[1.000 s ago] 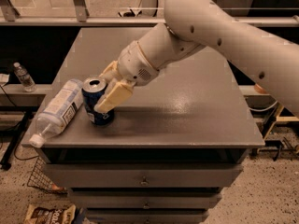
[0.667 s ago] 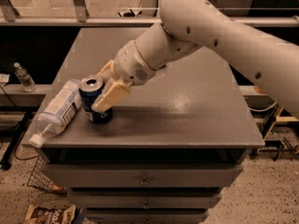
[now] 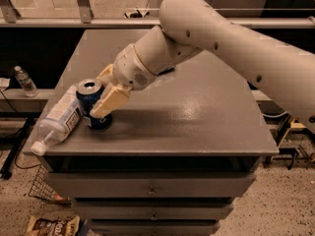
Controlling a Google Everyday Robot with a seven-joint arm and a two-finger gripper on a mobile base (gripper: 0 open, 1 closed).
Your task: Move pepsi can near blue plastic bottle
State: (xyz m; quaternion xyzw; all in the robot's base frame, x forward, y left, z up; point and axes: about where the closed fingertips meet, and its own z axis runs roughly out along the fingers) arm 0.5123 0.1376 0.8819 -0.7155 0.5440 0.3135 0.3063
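Note:
The pepsi can [image 3: 91, 104], dark blue with a silver top, stands upright near the front left of the grey table top [image 3: 197, 117]. My gripper [image 3: 102, 93] is opening around the can, with one tan finger [image 3: 111, 100] in front of it and the other behind. The blue plastic bottle [image 3: 58, 121] lies on its side at the table's left front corner, its white cap pointing toward the front edge. The can's left side is right against the bottle.
A tiny water bottle [image 3: 24, 81] stands on a ledge to the far left. Drawers [image 3: 150, 188] sit under the table top. A wire basket [image 3: 43, 187] and a snack bag [image 3: 49, 225] are on the floor at lower left.
My gripper has slid the can a little to the left, closing the gap to the bottle. The bottle has stayed in place.

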